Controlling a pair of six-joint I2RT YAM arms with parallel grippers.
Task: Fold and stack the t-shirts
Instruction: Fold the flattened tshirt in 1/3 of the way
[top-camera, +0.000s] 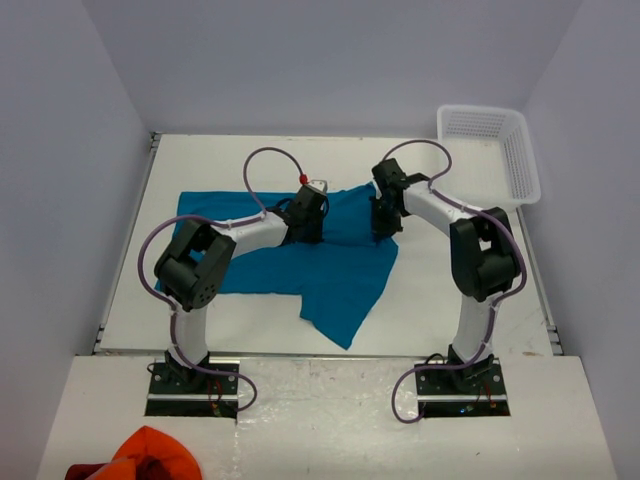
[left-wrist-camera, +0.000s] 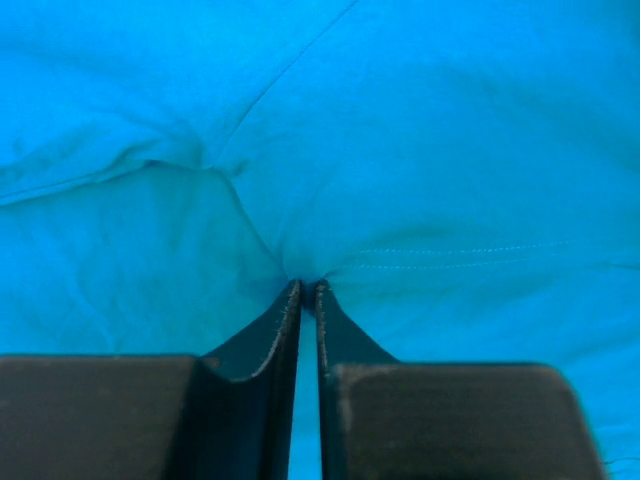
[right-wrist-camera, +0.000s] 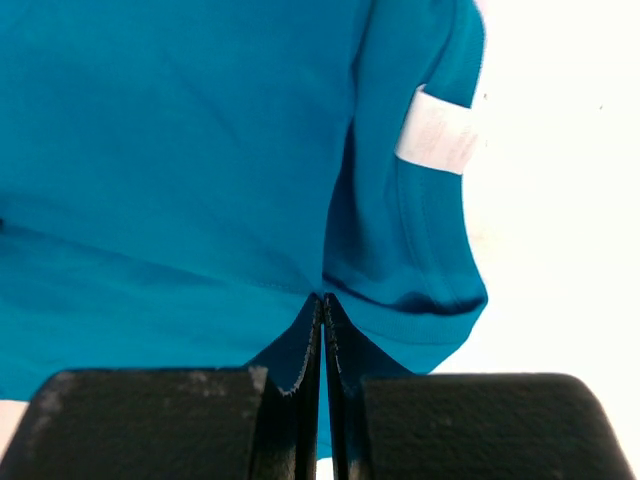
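item: t-shirt (top-camera: 330, 270), teal-blue, plain, no print. lies spread and rumpled across the middle of the white table (top-camera: 450, 290), its left part flat, a pointed flap reaching toward the near edge right of centre.

label: one white tag (right-wrist-camera: 437, 132) sewn on a folded band of the cloth at its right side, seen from the right wrist; blank as far as can be read. no brand or writing seen anywhere else.

left gripper (left-wrist-camera: 308, 285): on the shirt's far-middle part; jaws clenched to a thin slit, with creases of the cloth gathering to the tips, so it is pinching the t-shirt.

right gripper (right-wrist-camera: 323, 298): on the shirt's far-right part, near the tag; jaws pressed together on a stitched fold of the t-shirt.

basket (top-camera: 520, 160): white plastic mesh, far right corner, well apart from the shirt.

orange-red cloth (top-camera: 150, 455): bunched, near left, in front of the arm bases.
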